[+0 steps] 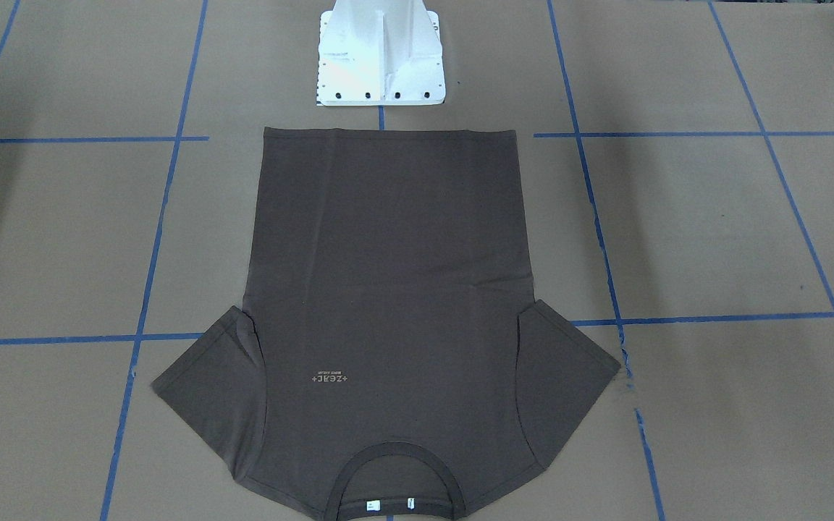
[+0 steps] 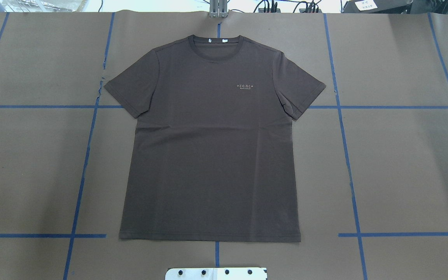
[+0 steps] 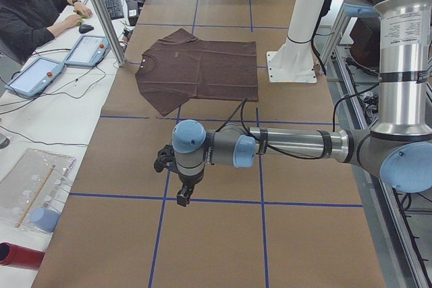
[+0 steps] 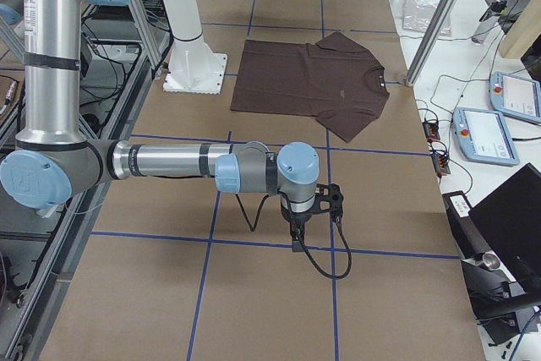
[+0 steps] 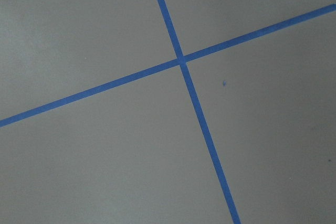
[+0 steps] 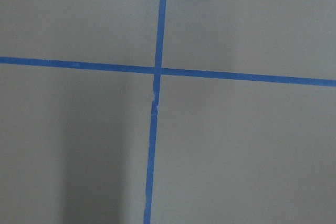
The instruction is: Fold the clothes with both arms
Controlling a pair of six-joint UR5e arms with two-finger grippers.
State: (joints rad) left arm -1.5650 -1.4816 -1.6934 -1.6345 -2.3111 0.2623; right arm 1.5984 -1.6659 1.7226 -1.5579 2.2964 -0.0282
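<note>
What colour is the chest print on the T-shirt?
Pale beige chest print on the dark brown T-shirt; clearest in the overhead view.

Left arm (image 3: 290,143) stretches out level, left gripper (image 3: 183,198) hanging downward; right arm (image 4: 169,161) likewise, right gripper (image 4: 296,241) downward; jaws too small to judge.

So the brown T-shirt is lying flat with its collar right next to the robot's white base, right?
Not quite. The T-shirt does lie flat, but its hem, not its collar, is next to the white base. The overhead exterior view shows the collar at the far end.
</note>
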